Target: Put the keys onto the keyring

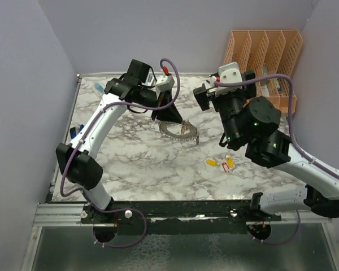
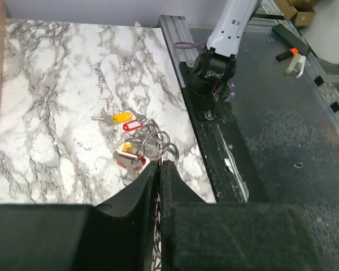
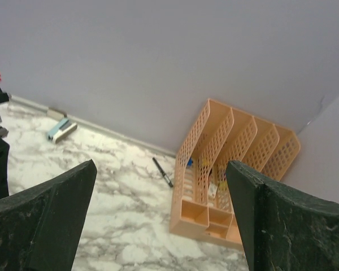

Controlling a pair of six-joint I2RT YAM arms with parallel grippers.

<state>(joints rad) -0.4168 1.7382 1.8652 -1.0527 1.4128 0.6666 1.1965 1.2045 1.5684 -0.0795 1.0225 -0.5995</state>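
- While my L pincer [image 2: 160, 167] is clamped shut, its tips look pinched on a coil of the keyring [image 1: 179, 131]. The ring is held up in the air, well above the marble table [image 1: 135, 164], at and just beyond those tips.
- The keys [image 2: 122, 118]: yellow & red tags lie loose on the table past the ring, further out from my L tips, over on my R arm's side.
- More tags show behind the ring's loops, ahead of my L tips. Can't tell if they're threaded on or only lying beyond it.
- R pincer [image 3: 161, 165]: jaws spread wide, nothing btw them. It's up off the table and aimed at the back wall, w/ the orange file rack [image 3: 237, 147] and a black pen [image 3: 163, 172] ahead of it.
- Step, as I judge it: ring held steady, key pickup not yet begun.
- Nxt move needs the R pincer tipped down to the loose keys, taking one by its tag so the hole end sticks out, then over to the ring's open end.
- L grip must hold firm, since thin wire could slip or twist.
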